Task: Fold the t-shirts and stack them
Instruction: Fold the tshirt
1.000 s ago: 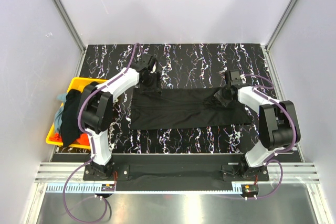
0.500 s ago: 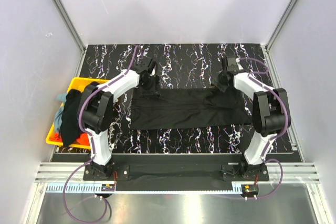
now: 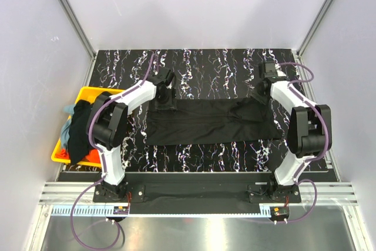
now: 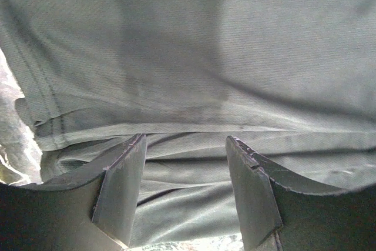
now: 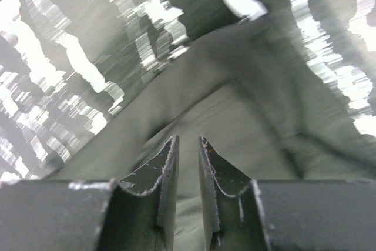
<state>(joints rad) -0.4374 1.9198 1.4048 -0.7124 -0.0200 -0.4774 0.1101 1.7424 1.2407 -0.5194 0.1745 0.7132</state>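
A plain black t-shirt (image 3: 208, 121) lies on the marbled table as a long band folded lengthwise, its right end rumpled. My left gripper (image 3: 166, 96) hovers low over its far left edge, jaws wide open, with only cloth (image 4: 205, 57) below and nothing between the fingers (image 4: 185, 139). My right gripper (image 3: 259, 93) hangs above the shirt's far right corner. Its jaws (image 5: 187, 140) stand a narrow gap apart, and the black cloth (image 5: 247, 116) shows beneath them, not pinched. More t-shirts (image 3: 75, 130) are heaped in the bin: black, grey-blue and orange-red.
A yellow plastic bin (image 3: 88, 93) sits at the table's left edge, beside the left arm. Grey walls with metal rails close in the table at the back and on both sides. The arm bases stand along the near edge.
My right gripper has lifted off the shirt's right end and swung back and to the right. The left gripper has shifted slightly nearer, staying open over the far left edge.
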